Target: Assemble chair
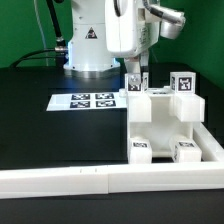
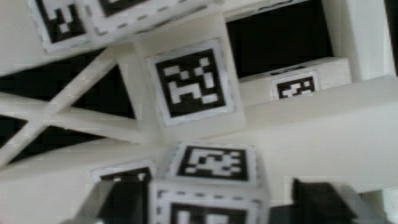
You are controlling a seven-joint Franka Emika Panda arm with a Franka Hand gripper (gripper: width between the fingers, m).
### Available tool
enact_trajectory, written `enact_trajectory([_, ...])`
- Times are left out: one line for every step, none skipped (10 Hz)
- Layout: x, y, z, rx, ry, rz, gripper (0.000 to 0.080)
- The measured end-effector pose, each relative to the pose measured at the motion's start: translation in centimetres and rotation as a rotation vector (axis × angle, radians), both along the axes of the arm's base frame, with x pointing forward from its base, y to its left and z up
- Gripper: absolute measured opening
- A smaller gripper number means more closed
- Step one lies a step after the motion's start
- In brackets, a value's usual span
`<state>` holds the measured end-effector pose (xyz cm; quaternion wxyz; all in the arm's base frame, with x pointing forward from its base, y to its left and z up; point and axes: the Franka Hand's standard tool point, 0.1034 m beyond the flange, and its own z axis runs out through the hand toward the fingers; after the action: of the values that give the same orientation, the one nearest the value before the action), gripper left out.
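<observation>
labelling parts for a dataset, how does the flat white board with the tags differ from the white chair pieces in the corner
The marker board lies thin and flat on the black table, out in the open; the chair pieces are bulky, stand up from the surface and sit against the white rail. The board carries its tags in a tight grid; the pieces carry theirs spread over separate faces. Both are white with black-and-white tags.

This is a robotics lab bench, not a home or shop. A white robot arm base [image 1: 92, 40] stands at the upper middle on a bare black table [image 1: 40, 120], with cables [image 1: 40, 55] trailing at upper left. A marker board [image 1: 85, 100] of printed tags lies mid-frame, and a white rail [image 1: 60, 180] edges the bottom.
</observation>
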<state>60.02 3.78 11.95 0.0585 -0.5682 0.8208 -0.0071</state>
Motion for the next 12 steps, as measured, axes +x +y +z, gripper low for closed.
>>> enact_trajectory([-0.01, 0.02, -0.01, -0.001, 0.0, 0.007, 0.0486])
enact_trajectory([-0.01, 0.02, -0.02, -0.005, -0.002, 0.048, 0.0613])
enact_trajectory([-0.02, 0.04, -0.05, -0.006, -0.002, 0.051, 0.0613])
enact_trajectory([-0.07, 0.01, -0.09, -0.01, 0.0, 0.084, 0.0644])
enact_trajectory([-0.16, -0.02, -0.14, -0.023, 0.011, 0.226, 0.0644])
enact_trajectory([-0.01, -0.02, -0.14, -0.032, 0.017, 0.321, 0.0649])
enact_trajectory([0.25, -0.04, -0.04, -0.043, 0.008, 0.426, 0.0649])
enact_trajectory([0.29, -0.04, -0.05, -0.051, 0.003, 0.511, 0.0649])
enact_trajectory([0.26, -0.05, -0.08, -0.059, -0.002, 0.593, 0.0649])
enact_trajectory([0.26, -0.05, -0.08, -0.065, -0.005, 0.66, 0.0649])
enact_trajectory([0.26, -0.06, -0.08, -0.069, -0.008, 0.712, 0.0649])
enact_trajectory([0.27, -0.08, -0.08, -0.079, -0.015, 0.819, 0.0649])
